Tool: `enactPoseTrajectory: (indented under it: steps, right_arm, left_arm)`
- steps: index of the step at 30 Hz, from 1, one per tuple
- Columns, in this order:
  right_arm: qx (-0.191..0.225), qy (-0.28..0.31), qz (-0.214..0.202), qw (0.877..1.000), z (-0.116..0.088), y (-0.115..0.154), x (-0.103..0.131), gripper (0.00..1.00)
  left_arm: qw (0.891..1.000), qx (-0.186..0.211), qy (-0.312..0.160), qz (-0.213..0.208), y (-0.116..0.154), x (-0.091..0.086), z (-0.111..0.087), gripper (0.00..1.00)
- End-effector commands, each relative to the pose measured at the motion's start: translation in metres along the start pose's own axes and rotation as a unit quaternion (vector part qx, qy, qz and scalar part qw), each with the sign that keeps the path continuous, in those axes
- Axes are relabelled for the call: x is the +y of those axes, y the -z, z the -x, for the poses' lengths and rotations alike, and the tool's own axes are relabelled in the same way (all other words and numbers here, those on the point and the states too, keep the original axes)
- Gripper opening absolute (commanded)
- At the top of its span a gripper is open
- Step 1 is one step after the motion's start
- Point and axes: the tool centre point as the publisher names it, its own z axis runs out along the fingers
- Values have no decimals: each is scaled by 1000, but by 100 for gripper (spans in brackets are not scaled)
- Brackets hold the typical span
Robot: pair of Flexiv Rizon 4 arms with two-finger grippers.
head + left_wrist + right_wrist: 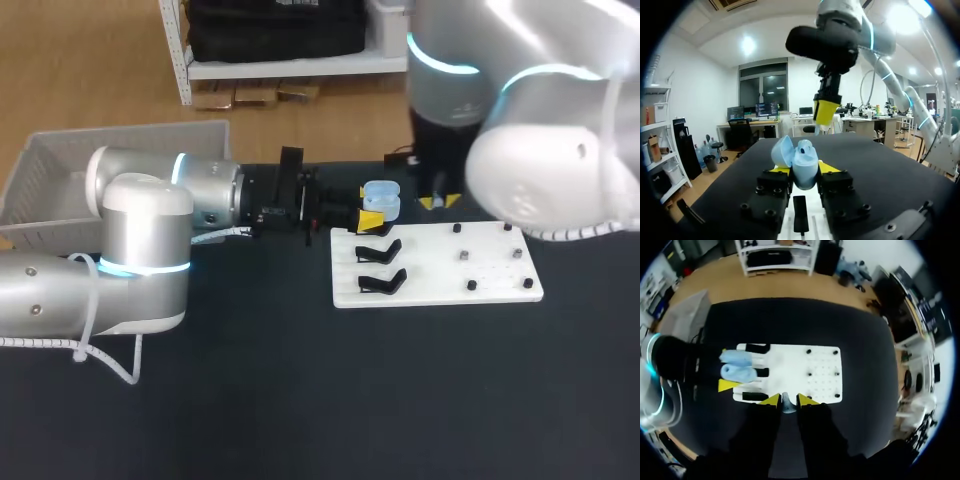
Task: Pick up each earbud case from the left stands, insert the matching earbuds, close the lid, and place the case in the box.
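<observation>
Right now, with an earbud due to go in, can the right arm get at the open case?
Probably yes: the left fingers hold the case lid-open, and the right fingers, pinching an earbud, hang nearby and higher, nothing between.

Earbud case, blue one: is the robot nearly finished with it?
Done: the earbud case is off its stand, lid open, gripped by the left end effector. In hand: the right end effector pinches what looks like an earbud close by. Left: earbuds in, lid shut, then into the box, where I see no case yet.
</observation>
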Motion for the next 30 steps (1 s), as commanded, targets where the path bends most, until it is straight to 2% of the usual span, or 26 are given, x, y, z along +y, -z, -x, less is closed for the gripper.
enactPoseTrajectory:
  steps: [1, 6, 11, 25, 30]
  right_arm:
    - [-5, 79, -24, 997, 9, 3, 23, 0]
    - [6, 119, -16, 993, 20, 7, 38, 0]
    - [43, 145, -1, 989, 28, 6, 47, 0]
    - [43, 145, -1, 989, 28, 6, 47, 0]
    - [33, 161, 4, 986, 31, 9, 57, 0]
  left_arm:
    - [1000, -1, -2, 3, 0, -2, -1, 0]
    - [1000, -1, -2, 3, 0, -2, -1, 0]
    - [1000, -1, -2, 3, 0, -2, -1, 0]
    - [1000, -1, -2, 3, 0, -2, -1, 0]
    - [1000, -1, -2, 3, 0, -2, -1, 0]
